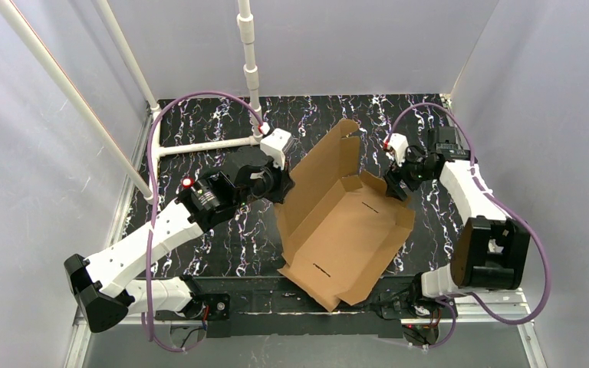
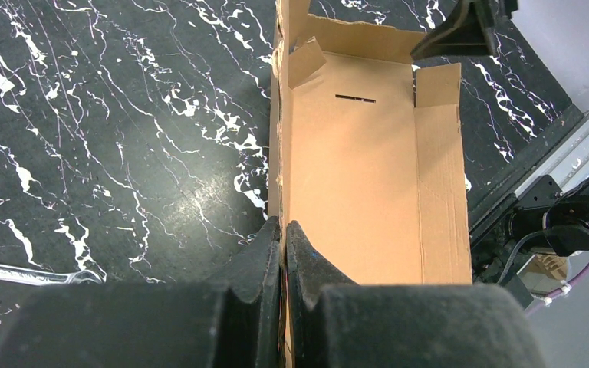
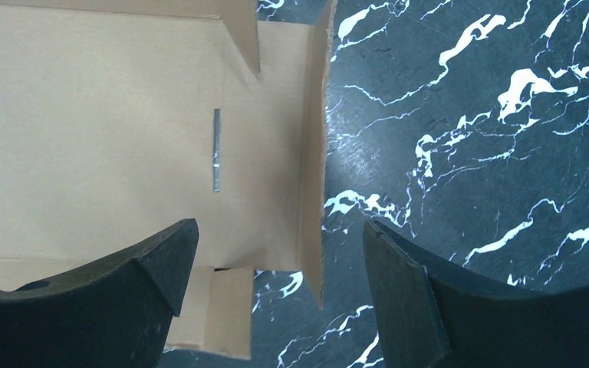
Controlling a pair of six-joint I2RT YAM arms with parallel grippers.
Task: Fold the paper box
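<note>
Black left gripper [image 2: 283,230] pinches shut on a raised wall of the brown corrugated-cardboard paper box [image 2: 368,176]; right gripper [image 3: 280,226] gapes wide astride the adjoining wall.

Top camera looks down from behind the arms [image 1: 161,230]; both wrist cameras look closely past their fingers [image 2: 261,268] at the box [image 2: 368,176].

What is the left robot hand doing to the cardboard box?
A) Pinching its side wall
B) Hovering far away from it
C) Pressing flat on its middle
A: in the left wrist view, the left gripper is closed, with the thin edge of the paper box side wall running straight in between its fingers.
</note>
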